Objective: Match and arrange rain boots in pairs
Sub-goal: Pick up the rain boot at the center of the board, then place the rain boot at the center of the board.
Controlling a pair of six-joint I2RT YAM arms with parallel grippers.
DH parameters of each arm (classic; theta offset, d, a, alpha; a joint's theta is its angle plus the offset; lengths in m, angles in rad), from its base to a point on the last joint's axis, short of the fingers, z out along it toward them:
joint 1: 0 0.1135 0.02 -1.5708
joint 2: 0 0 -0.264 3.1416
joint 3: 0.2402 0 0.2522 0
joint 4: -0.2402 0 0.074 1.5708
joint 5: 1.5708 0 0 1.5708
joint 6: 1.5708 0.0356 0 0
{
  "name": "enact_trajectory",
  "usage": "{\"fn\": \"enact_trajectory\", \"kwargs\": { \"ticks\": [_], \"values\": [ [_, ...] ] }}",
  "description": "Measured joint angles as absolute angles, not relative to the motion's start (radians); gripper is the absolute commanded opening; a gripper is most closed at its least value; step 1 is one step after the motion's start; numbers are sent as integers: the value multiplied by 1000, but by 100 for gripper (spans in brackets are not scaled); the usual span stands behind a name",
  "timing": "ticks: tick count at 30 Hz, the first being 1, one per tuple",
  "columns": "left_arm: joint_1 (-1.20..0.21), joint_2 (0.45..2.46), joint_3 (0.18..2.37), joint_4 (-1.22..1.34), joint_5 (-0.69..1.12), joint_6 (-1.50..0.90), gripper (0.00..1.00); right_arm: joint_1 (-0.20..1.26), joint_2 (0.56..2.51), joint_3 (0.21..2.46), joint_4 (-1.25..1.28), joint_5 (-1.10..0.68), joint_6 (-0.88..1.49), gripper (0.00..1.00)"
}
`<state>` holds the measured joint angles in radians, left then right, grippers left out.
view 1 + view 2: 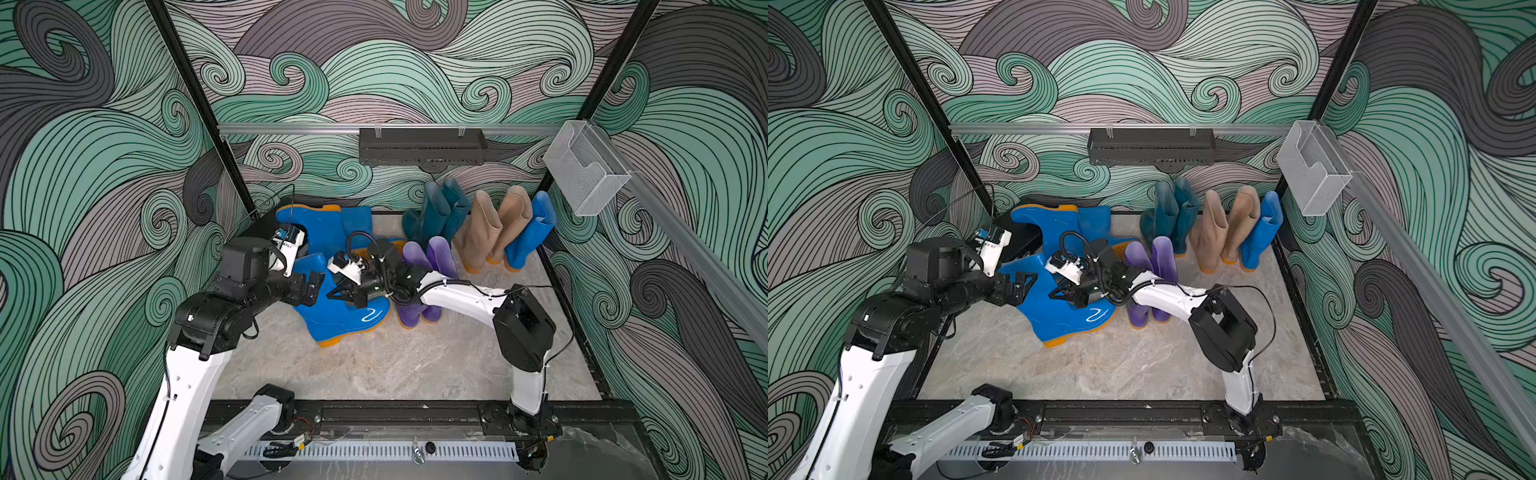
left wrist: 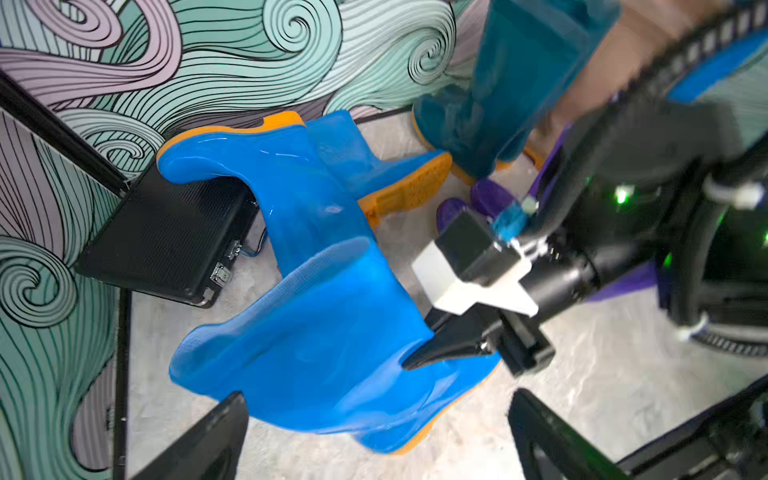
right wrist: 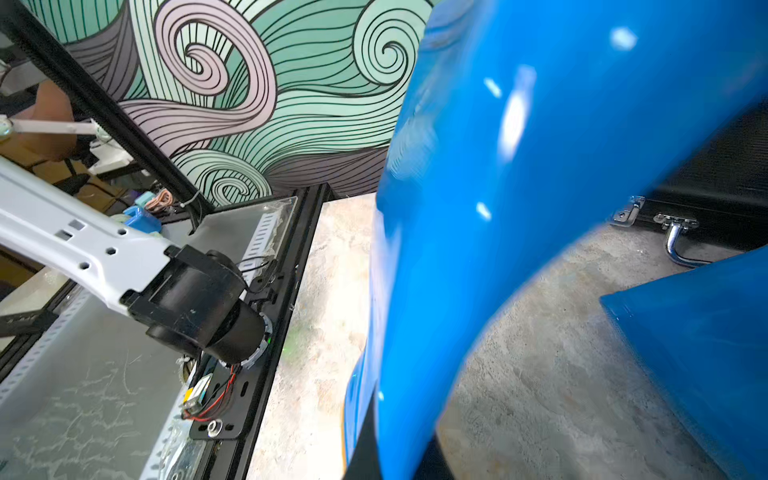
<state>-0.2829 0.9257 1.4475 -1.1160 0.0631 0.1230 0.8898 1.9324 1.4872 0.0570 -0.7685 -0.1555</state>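
Teal boots (image 1: pixel 440 212), beige boots (image 1: pixel 494 232), purple boots (image 1: pixel 430 255) paired; blue unfinished: your right claw (image 1: pixel 345 296) clamps a blue boot (image 1: pixel 349 320), left claw (image 1: pixel 311 289) apart.

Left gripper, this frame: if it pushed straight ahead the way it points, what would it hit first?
Most likely the blue boot that the right gripper is pinching. The left gripper points at its shaft with jaws open, close to it. How much gap remains is unclear from these views.

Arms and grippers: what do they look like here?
The left arm and right arm have white shells with black joints. The left gripper and right gripper are black, with triangular fingers. A black ribbed cable loops at the right wrist.
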Motion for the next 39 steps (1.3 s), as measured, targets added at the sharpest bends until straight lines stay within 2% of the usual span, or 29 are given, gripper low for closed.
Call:
{"fn": "enact_trajectory", "kwargs": {
  "ticks": [8,13,20,26,39],
  "values": [
    [-283,867,1438,-1230,43,468,96,883,1932,1551,-64,-831,-291,0],
    [-283,901,1438,-1264,-2,566,97,885,1932,1553,-102,-838,-364,0],
    [-283,923,1440,-1265,-44,588,99,889,1931,1541,-134,-838,-472,0],
    [-283,912,1440,-1267,-48,587,99,894,1894,1430,-86,-811,-570,0],
    [-283,900,1364,-1279,102,580,99,907,1833,1388,-47,-785,-705,0]
  ]
}}
